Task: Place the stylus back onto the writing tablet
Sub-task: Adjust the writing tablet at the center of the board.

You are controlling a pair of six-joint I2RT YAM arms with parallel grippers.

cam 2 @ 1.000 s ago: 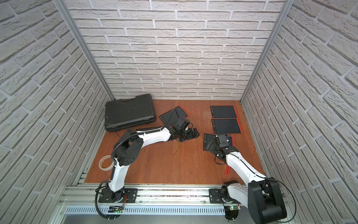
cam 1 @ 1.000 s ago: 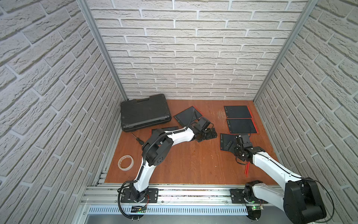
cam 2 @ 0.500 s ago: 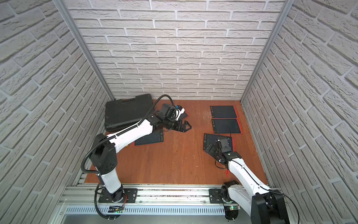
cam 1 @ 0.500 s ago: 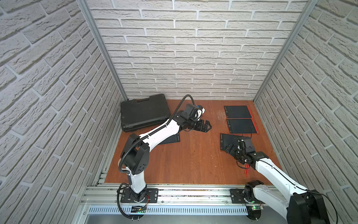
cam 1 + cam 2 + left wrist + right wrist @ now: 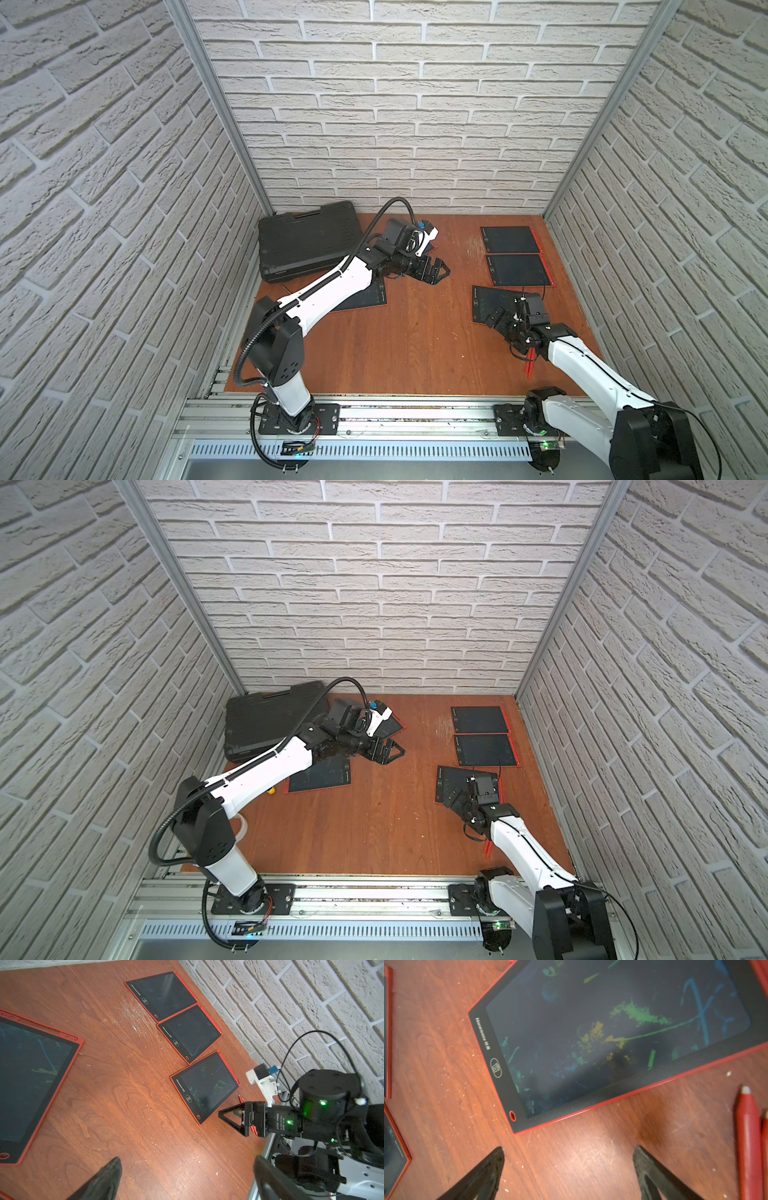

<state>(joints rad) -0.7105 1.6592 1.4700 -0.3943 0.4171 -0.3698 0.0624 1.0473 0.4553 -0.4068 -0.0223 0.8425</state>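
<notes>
R claw (image 5: 569,1150): released, jaws wide, nothing in them; bare wood between the tips.
Change, R: has barely moved at the tablet's near edge since a sec ago; jaws about as wide as before.
Stylus: red tapered plastic stylus (image 5: 747,1138), white nib, smooth. It lies flat on the table just beside the claw, outside one finger. Untouched, not on the tablet.
2nd pen: second red stylus (image 5: 766,1157), tight alongside the first.
Tablet: red-framed dark writing tablet (image 5: 612,1032), just ahead of the claw. Thin, flat, matte bezel, glossy screen w/ green, yellow & blue scribbles.
Meaning: prob. lining up for the pick; no grasp yet, so placing is still to do.
Table: brown wood-grain table (image 5: 415,340), scuffed, white flecks.
Beyond: two like tablets (image 5: 509,240), edge to edge, past the first.
L claw (image 5: 436,272): released, empty, well apart from R claw, off the table. Its arm has lifted & swung back, showing more of another red-framed tablet (image 5: 322,777) below.
Case: black ribbed hard-plastic case (image 5: 307,241), beyond L claw.
</notes>
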